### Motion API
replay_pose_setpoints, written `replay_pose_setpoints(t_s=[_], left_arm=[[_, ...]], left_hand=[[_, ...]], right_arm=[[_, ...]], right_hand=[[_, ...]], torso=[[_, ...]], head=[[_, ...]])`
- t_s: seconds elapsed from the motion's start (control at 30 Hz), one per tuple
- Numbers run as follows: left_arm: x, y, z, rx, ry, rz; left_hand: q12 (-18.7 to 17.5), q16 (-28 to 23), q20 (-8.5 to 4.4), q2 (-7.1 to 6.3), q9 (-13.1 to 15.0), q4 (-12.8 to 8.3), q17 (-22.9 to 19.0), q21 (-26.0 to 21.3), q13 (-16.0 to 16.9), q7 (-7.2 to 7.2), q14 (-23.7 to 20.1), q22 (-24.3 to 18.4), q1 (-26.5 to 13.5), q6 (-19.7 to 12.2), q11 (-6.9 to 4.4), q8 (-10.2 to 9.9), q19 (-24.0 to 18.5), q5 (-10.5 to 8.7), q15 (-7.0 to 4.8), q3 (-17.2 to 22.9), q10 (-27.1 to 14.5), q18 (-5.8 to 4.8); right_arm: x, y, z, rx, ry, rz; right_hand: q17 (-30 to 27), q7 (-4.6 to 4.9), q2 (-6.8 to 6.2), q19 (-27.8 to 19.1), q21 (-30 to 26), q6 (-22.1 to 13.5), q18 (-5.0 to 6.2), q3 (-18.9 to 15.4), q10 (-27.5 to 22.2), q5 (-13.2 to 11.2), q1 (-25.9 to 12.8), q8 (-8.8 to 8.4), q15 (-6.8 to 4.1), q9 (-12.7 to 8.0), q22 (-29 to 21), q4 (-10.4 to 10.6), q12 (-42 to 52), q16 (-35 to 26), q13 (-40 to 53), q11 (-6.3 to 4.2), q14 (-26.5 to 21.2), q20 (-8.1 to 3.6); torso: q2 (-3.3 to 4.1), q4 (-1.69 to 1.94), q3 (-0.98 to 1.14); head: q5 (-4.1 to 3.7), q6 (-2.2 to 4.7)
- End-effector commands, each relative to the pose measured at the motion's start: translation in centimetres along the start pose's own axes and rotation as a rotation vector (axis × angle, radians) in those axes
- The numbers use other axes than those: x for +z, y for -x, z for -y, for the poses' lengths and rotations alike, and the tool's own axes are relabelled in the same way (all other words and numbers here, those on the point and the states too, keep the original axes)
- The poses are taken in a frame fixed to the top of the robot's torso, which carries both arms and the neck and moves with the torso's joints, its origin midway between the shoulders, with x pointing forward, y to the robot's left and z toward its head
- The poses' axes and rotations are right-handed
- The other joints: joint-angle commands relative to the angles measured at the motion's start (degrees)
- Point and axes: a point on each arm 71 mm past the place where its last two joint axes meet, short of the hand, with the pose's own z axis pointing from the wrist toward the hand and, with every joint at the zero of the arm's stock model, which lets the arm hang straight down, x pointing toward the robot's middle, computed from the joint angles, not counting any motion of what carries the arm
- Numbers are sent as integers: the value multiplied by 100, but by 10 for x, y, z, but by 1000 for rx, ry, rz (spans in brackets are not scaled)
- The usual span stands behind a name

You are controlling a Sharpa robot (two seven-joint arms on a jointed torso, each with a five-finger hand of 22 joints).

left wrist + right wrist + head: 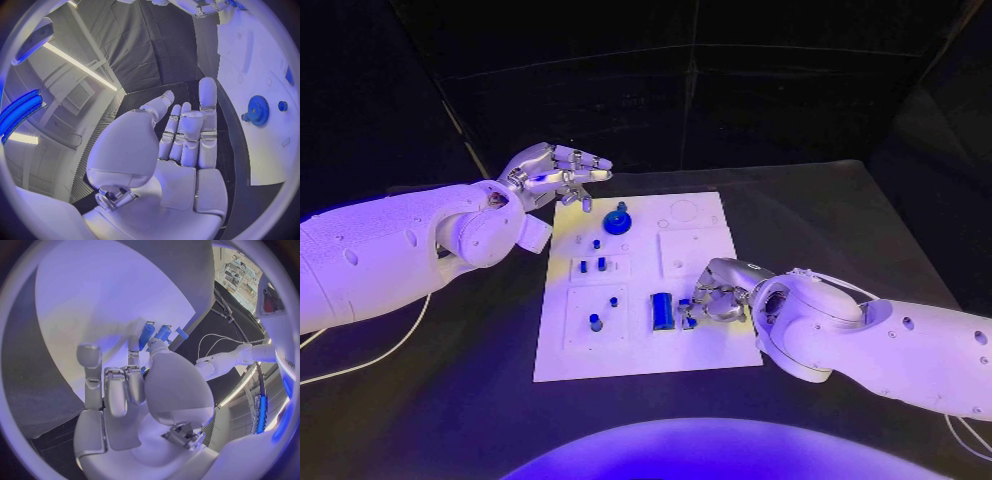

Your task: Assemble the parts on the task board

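The white task board (711, 345) lies in the middle of the black table. On its far half stands a blue gear (617, 220), which also shows as the gear (257, 110) on the board (265, 155) in the left wrist view. Several small blue parts (594, 266) sit in the board's left column. A long blue part (662, 309) stands near the middle. My left hand (560, 172) hovers over the far left corner and holds nothing, its fingers (187, 135) stretched out. My right hand (714, 293) hovers over the board, thumb and a finger near a small blue part (147, 334) beside the long one.
Only the long blue part stands right next to the small part by my right hand. A white cable (358, 368) trails over the table at the left. Bare black table surrounds the board on all sides.
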Motion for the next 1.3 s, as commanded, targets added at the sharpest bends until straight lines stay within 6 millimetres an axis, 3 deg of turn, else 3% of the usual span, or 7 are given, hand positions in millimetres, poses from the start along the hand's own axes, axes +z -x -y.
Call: replay_pose_setpoints(t_s=[0.03,0.67,0.8,0.93,1.03,1.2,1.3], left_arm=[[0,-1,1,-6,-2,-10],[0,-1,1,-6,0,-11],[1,0,1,-5,-2,-9],[1,1,1,-3,-8,-2],[2,1,1,0,-18,6],[3,3,-1,-24,-27,27],[5,5,-5,-50,-33,45]], left_hand=[[17,36,28,60,8,7,-7,-31,7,6,-25,-10,-11,-35,9,34,5,-22,-1,-38,-29,77],[18,36,28,60,8,7,-8,-32,6,6,-26,-10,-11,-36,9,34,5,-22,-1,-39,-30,77],[18,36,28,60,8,7,-8,-32,6,6,-26,-10,-11,-36,9,34,5,-22,-1,-39,-30,77],[20,35,29,59,8,8,-11,-32,6,6,-27,-10,-12,-39,10,35,5,-22,-1,-42,-34,77],[48,15,33,59,10,29,-64,-44,9,2,-57,-17,-43,-33,9,55,-9,-24,3,-70,-42,75],[131,-249,50,48,10,66,-598,-141,15,-14,-384,-61,-95,-35,2,107,-159,-24,15,-163,-67,72],[214,-598,74,5,7,126,-1215,-275,22,-20,-783,-132,-184,-63,11,139,-332,-26,33,-326,-94,72]], right_arm=[[0,1,1,0,-4,3],[-2,3,4,4,-3,15],[-5,7,6,48,29,50],[-7,13,16,163,54,80],[-5,22,29,299,60,101],[8,45,43,477,134,157],[21,62,50,554,195,190]], right_hand=[[1454,2,33,-3,-20,-19,-101,-59,207,-41,-86,45,-28,20,-4,9,-27,20,739,-37,583,-39],[1442,-23,149,-11,-49,-42,-95,-328,240,-749,-245,138,-44,190,-32,-17,8,13,802,-57,580,-52],[1349,102,75,-102,-163,-403,-76,-389,174,-773,-82,-53,13,147,-224,-36,-83,-35,714,35,559,-23],[439,426,-217,-778,-1076,-1134,119,-590,-613,-788,-25,-510,255,-13,-1680,17,-1178,-581,-383,324,312,180],[-235,528,-318,-893,-1384,-1330,157,-571,-1124,-877,-64,-639,350,-70,-1888,19,-1889,-1097,-1081,423,120,296],[-1684,596,-11,-1044,-1903,-1401,158,-444,-2234,-939,291,-688,415,-103,-2196,-45,-3353,-2392,-2543,499,-347,390],[-3529,707,135,-1391,-2417,-1537,145,-366,-2854,-918,713,-758,570,-141,-2475,-177,-3805,-4195,-2923,639,-1300,500]], torso=[[1,-2,1],[-8,0,3],[-24,2,4],[-56,0,-5],[-92,20,-20],[-191,61,-46],[-267,98,-69]], head=[[-3,0],[-33,4],[-40,34],[-61,83],[-89,140],[-125,265],[-163,361]])
